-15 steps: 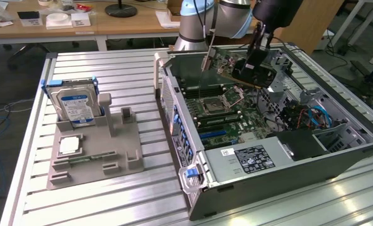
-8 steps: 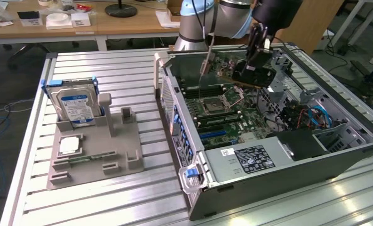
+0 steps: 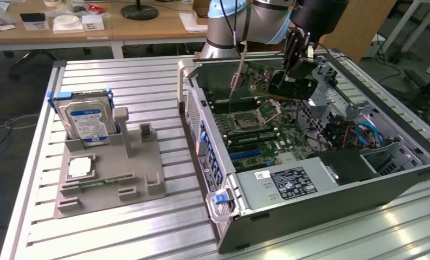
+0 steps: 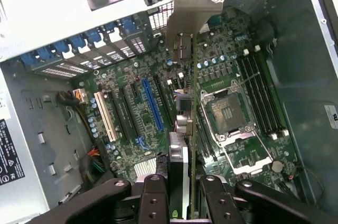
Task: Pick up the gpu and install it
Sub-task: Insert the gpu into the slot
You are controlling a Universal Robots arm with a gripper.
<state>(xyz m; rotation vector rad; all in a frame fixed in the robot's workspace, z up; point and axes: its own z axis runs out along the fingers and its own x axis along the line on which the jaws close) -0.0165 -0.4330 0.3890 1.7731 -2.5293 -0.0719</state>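
Gpu (image 3: 287, 86) is clamped edge-down in my fingers (image 4: 156, 197), hanging above the motherboard (image 4: 127, 129) inside the open case (image 3: 309, 208) at the bench's (image 3: 128, 81) far end. My worry is that a tilted card misses the blue slot (image 4: 152, 102) and jams.

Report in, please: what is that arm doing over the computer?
Pincer shut on the gpu. Card hangs edge-down over the motherboard, not yet seated. Nothing seen blocking the slots.
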